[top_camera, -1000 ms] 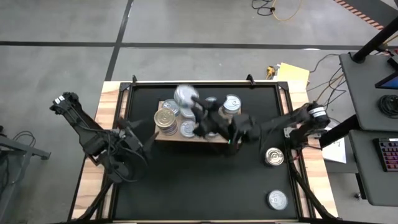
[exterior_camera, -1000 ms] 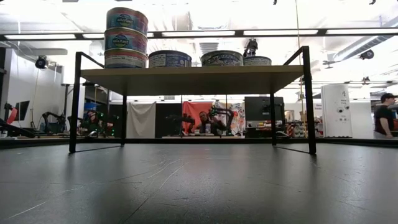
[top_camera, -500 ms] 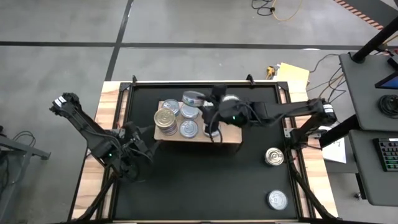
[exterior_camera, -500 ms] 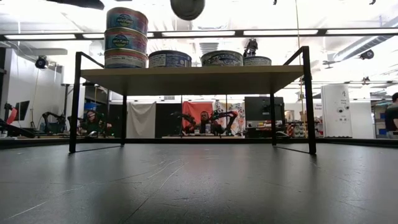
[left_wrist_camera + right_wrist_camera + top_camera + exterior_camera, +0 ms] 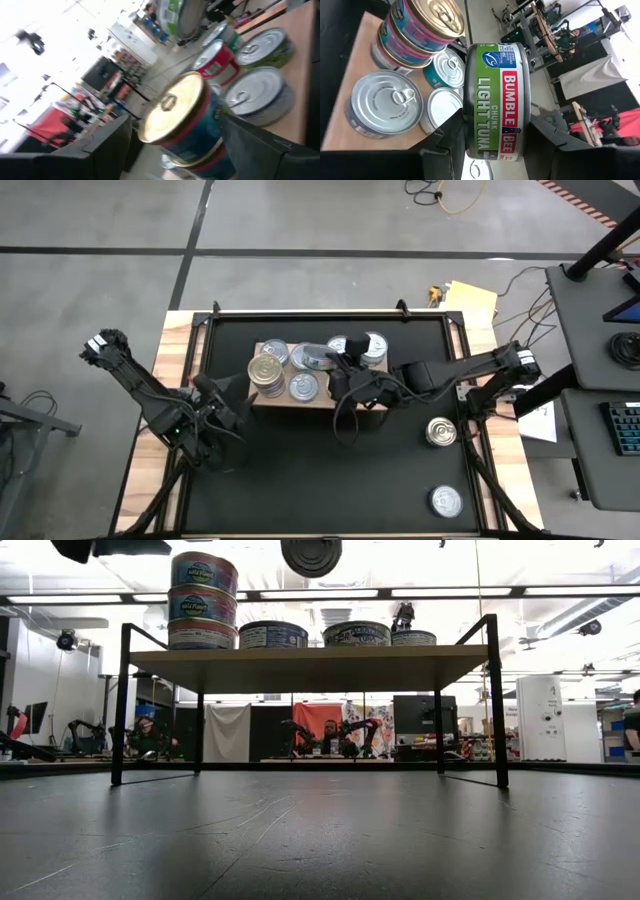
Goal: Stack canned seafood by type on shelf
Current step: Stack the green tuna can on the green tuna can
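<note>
Left claw (image 5: 237, 393) waits just off the left end of the shelf (image 5: 375, 402), fingers spread and holding nothing, facing the three-high stack (image 5: 266, 370) with the gold lid at the shelf's near-left corner. Further right on the shelf, single tins (image 5: 303, 387) sit lid-up beside that stack. Right claw (image 5: 333, 360) is over the middle of the shelf, fingers clamped on a green-labelled tuna tin (image 5: 495, 102) carried above the shelf. Judged step: the placing phase, tin in transit to its matching pile. The held tin is tipped on edge, its short axis running roughly level, flat faces to either side and label facing the wrist camera. The next move calls for rotating it lid-up, centring it over a like tin, then lowering before release. Two tins (image 5: 440, 431) remain on the table at the near right.
</note>
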{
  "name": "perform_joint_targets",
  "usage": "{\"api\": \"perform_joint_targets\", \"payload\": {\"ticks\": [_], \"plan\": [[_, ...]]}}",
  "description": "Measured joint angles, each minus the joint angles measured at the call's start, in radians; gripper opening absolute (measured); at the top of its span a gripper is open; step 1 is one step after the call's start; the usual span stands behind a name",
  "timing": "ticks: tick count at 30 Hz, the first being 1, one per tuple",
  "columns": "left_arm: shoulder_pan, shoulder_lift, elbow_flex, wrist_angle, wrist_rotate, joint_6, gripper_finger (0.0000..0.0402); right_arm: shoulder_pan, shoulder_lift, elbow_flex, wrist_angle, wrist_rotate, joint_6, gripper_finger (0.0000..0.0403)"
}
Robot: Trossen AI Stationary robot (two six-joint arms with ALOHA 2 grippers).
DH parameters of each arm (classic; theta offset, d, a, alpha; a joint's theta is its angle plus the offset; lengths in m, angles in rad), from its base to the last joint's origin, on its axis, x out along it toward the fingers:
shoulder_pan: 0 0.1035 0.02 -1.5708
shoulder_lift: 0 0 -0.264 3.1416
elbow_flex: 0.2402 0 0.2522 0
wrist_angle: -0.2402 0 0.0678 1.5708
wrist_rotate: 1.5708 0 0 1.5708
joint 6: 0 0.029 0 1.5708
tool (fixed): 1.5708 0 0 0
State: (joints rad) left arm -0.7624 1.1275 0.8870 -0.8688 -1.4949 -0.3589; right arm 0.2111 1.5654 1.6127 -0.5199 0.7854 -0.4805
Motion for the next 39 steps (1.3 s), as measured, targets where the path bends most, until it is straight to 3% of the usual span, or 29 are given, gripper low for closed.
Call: {"api": "perform_joint_targets", "payload": {"ticks": [12, 24, 39], "plan": [[0.0, -0.056, -0.156, -0.039, -0.076, -0.068, 0.0283, -0.046, 0.081, -0.002, 0.057, 0.011, -0.093, 0.0139], [0.002, -0.058, -0.156, -0.037, -0.077, -0.083, 0.0283, -0.098, 0.174, -0.002, 0.124, 0.004, -0.326, 0.0139], [0.003, -0.046, -0.156, -0.036, -0.077, -0.085, 0.0283, -0.098, 0.195, -0.003, 0.134, 0.008, -0.166, 0.0139]]}}
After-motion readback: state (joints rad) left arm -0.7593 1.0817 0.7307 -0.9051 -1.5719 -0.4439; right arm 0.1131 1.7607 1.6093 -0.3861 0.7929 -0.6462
